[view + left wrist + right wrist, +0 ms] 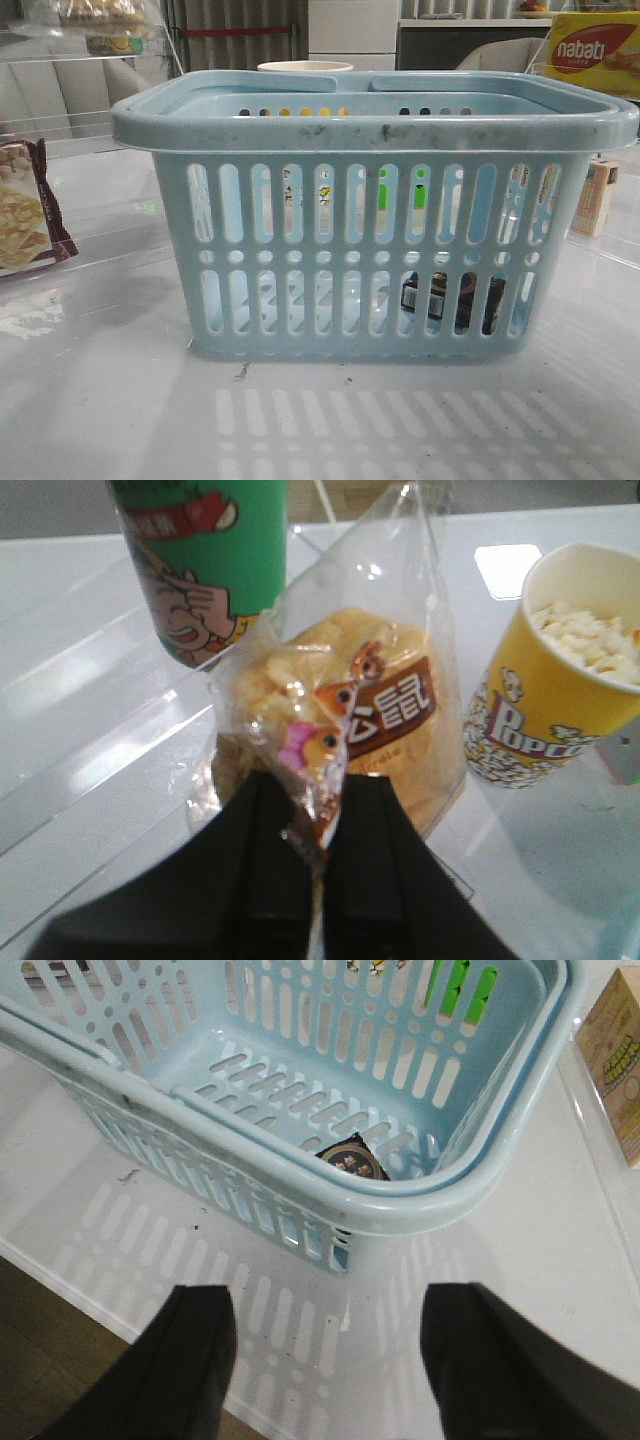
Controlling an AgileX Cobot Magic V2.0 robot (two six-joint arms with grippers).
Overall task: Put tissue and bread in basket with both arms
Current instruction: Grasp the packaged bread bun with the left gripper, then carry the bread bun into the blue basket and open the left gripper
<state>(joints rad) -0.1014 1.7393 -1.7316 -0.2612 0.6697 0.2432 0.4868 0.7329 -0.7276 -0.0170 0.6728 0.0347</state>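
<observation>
The pale blue basket [370, 125] stands mid-table, also in the right wrist view [455, 1192]. The black tissue packet [450, 298] lies on the basket floor at its right end, seen through the slots and in the right wrist view [352, 1159]. In the left wrist view my left gripper [322, 810] is shut on the lower edge of the bread packet [375, 715], clear plastic with golden-brown bread and a dark label. My right gripper [330, 1330] is open and empty over the table, outside the basket's near corner. Neither gripper shows in the front view.
A green can [205, 560] and a yellow popcorn cup [555, 670] flank the bread. A maroon-edged cracker packet [25, 210] lies left, a yellow nabati box [590, 50] back right, a small carton [597, 197] right of the basket.
</observation>
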